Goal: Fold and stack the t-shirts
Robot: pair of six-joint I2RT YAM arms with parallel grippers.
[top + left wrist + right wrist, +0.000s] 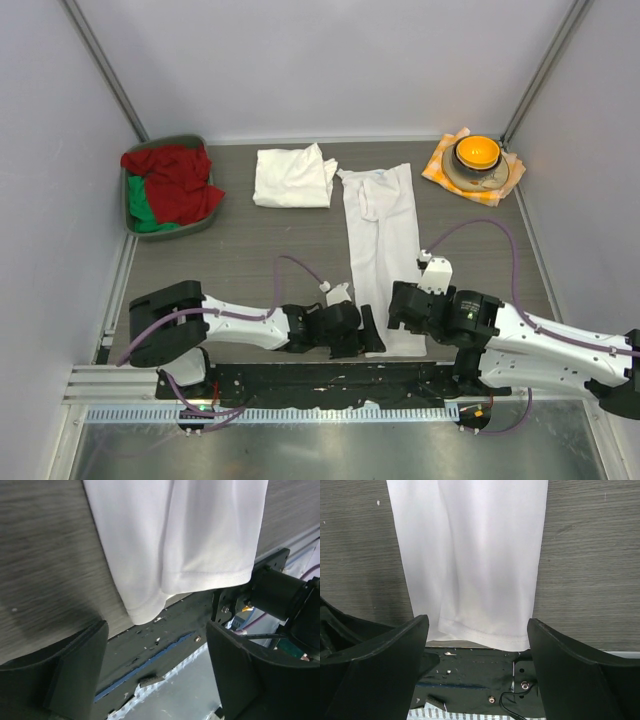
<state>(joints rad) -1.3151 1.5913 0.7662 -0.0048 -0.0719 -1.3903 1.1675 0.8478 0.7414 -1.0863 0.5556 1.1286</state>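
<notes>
T-shirt (383, 255) folded narrow, long axis near-to-far, collar far, hem near; both jaws spread, empty.

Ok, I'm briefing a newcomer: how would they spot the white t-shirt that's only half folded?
On the table, the half-folded t-shirt runs from between the two arms toward the back wall. It is a long narrow strip; the other t-shirt is a compact bundle farther back.
</notes>
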